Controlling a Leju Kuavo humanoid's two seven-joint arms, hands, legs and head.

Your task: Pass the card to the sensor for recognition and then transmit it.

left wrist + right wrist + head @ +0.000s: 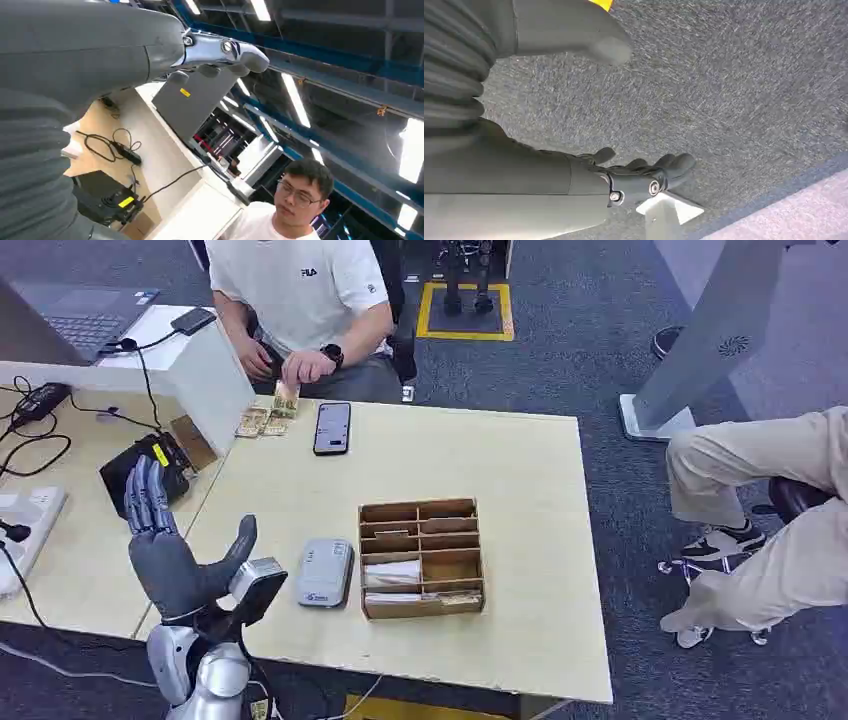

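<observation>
Cards (262, 422) lie well beyond the raised, empty, spread-fingered left hand (165, 545).

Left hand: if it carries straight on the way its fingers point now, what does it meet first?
Probably nothing nearby: the left hand is raised, fingers aimed steeply upward, so it would pass over the black device on the side table.
</observation>
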